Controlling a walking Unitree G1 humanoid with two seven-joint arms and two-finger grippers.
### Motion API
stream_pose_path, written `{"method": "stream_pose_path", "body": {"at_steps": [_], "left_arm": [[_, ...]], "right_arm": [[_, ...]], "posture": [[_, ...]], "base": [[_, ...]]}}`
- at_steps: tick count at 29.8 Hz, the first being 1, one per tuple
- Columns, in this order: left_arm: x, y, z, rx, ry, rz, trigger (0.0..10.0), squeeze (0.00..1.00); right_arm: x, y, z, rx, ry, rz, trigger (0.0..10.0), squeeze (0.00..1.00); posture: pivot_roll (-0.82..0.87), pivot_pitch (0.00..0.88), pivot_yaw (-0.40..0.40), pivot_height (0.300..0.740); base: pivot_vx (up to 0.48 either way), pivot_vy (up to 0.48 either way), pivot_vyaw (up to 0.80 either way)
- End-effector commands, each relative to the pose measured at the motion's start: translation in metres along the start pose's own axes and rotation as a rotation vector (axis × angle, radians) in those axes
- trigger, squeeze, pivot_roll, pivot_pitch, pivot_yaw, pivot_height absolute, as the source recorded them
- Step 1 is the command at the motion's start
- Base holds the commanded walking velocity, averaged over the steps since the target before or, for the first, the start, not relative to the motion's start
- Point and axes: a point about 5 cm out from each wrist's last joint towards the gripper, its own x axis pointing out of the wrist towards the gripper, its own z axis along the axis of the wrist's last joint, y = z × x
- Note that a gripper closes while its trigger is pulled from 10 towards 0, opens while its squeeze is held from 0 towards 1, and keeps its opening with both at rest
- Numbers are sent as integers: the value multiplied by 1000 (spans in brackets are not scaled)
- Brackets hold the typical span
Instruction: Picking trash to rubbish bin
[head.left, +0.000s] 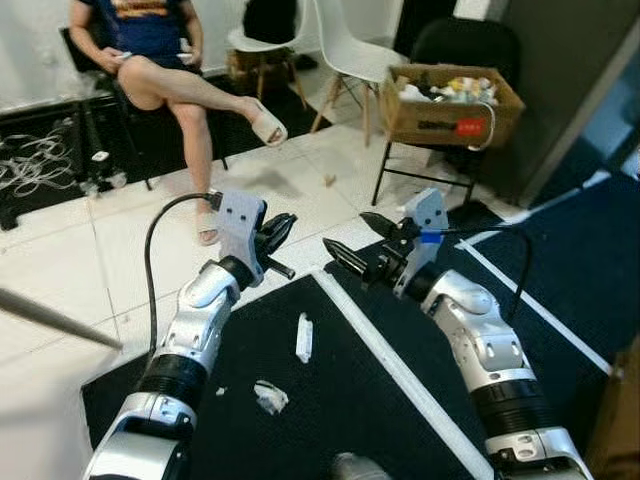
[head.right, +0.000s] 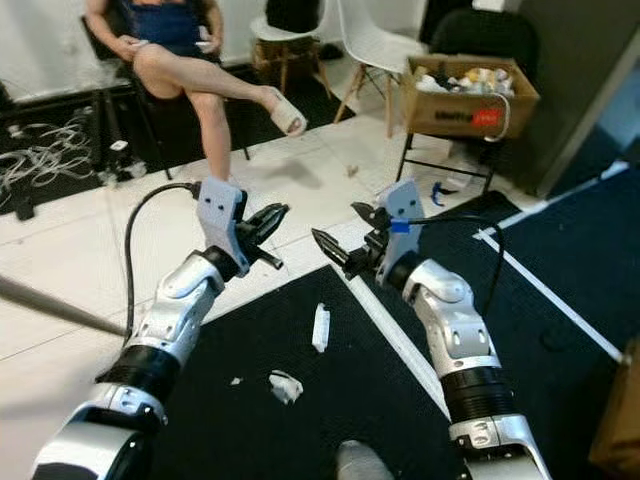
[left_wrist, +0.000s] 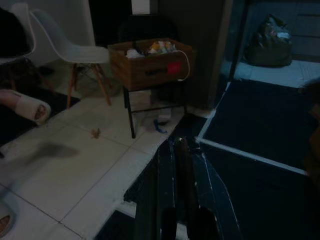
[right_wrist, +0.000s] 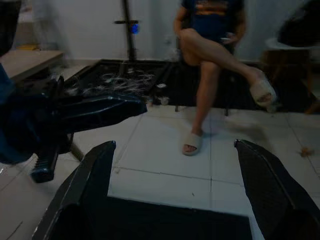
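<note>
Two pieces of white trash lie on the black mat (head.left: 330, 400): a slim white wrapper (head.left: 304, 337) and a crumpled white scrap (head.left: 269, 396) nearer me. My left gripper (head.left: 280, 232) is raised above the mat's far edge, its two black fingers (left_wrist: 175, 170) pressed together and empty. My right gripper (head.left: 352, 243) hovers beside it over the white line, fingers spread wide with nothing between them. Both grippers are well above and beyond the trash. In the right wrist view the left gripper (right_wrist: 75, 115) shows as a dark shape in front.
A person (head.left: 170, 60) sits on a chair across the tiled floor, one sandalled foot (head.left: 266, 122) raised. A cardboard box (head.left: 450, 100) full of items rests on a black chair at the right. White chairs (head.left: 350, 50) stand behind. A grey pole (head.left: 50, 318) crosses at left.
</note>
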Motion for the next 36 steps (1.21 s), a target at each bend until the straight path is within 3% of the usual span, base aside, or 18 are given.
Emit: {"method": "stream_pose_path", "body": {"at_steps": [1, 22, 36], "left_arm": [[2, -3, 2, 7, -5, -17, 10000, 0], [3, -3, 1, -26, -7, -26, 10000, 0], [3, -4, 2, -40, -11, -44, 10000, 0]], "right_arm": [[-2, -4, 1, -2, 2, -13, 10000, 0], [-2, -3, 2, 4, -12, -12, 10000, 0], [-3, -4, 4, -3, -29, -12, 10000, 0]], "posture": [[-90, 0, 32, 740], [-92, 0, 31, 740], [-95, 0, 31, 740]], "base": [[0, 0, -800], [0, 0, -800], [468, 0, 0]]}}
